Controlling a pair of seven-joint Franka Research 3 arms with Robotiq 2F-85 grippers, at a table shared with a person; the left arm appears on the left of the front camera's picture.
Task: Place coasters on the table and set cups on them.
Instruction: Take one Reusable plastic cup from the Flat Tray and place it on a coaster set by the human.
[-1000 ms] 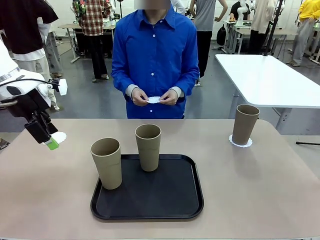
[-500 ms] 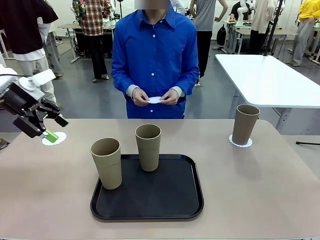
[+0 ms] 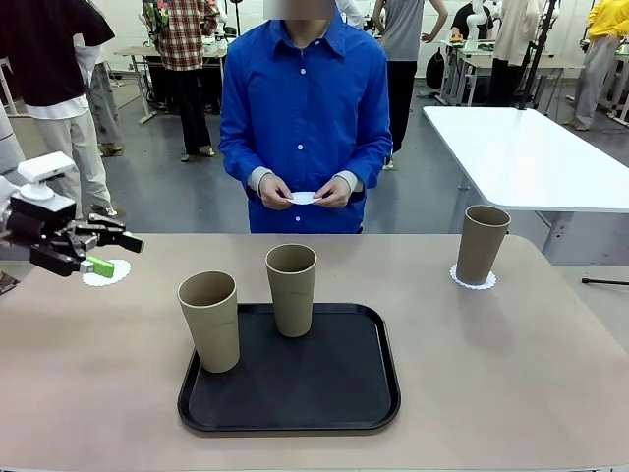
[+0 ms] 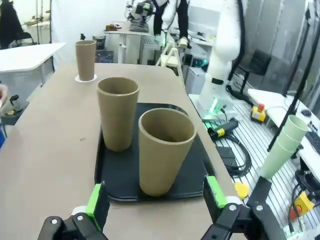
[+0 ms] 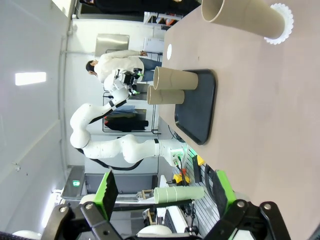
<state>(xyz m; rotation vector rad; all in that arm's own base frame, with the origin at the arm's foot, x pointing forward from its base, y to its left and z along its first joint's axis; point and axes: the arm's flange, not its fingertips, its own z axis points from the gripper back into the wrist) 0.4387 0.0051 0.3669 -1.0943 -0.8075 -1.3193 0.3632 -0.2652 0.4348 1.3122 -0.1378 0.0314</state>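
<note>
On the black tray (image 3: pixel 344 393) stand two tan cups (image 3: pixel 209 320) (image 3: pixel 292 289). The third cup (image 3: pixel 483 244) rests on a white coaster (image 3: pixel 473 279) at the table's far right. Another coaster (image 3: pixel 106 272) lies bare on the table (image 3: pixel 511 374) at the far left. Well above the table my left gripper (image 3: pixel 110 254) hovers open, fingers level and aimed right at the tray. In the left wrist view the open gripper (image 4: pixel 155 199) faces the near cup (image 4: pixel 166 150). The person holds a coaster (image 3: pixel 303 197) in both hands. My right gripper (image 5: pixel 165 189) is open and holds nothing, well back from the cup (image 5: pixel 240 17) on its coaster (image 5: pixel 281 24).
The person in a blue shirt (image 3: pixel 305 108) stands at the far edge, behind the tray. A white table (image 3: pixel 521 157) sits beyond the far right corner. Bare tabletop lies right of the tray.
My left gripper swung up from pointing down over the left coaster to lying level, aimed at the cups. The coaster stays on the table. Cups and person are still.
</note>
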